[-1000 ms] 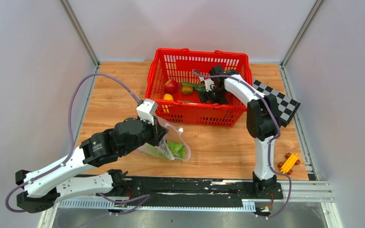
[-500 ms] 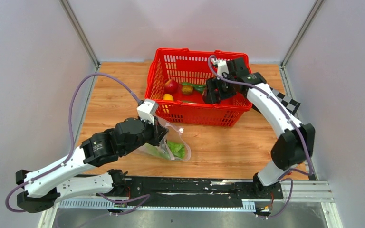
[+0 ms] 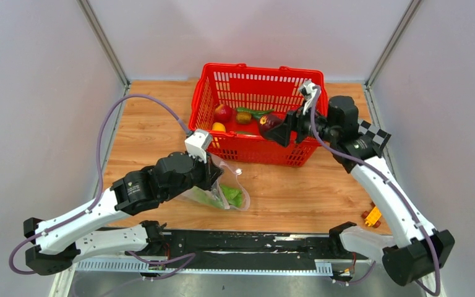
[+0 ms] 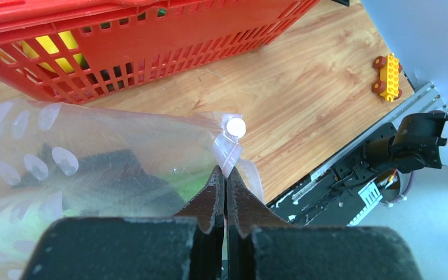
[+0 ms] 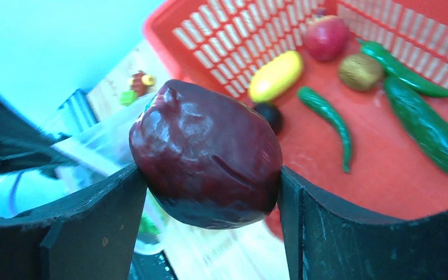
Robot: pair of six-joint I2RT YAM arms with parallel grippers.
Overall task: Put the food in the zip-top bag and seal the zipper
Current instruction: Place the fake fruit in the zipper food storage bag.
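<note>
We grip a dark red apple (image 5: pixel 207 154) in the right gripper (image 3: pixel 276 125) above the basket (image 3: pixel 256 74). The zip-top bag (image 3: pixel 226 193) lies at seven o'clock, its mouth edge pinched by the left gripper (image 4: pixel 226 178).

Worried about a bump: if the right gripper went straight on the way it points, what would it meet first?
Probably the left gripper, though depth is unclear; the right gripper, holding a dark red apple, points across the basket.
</note>
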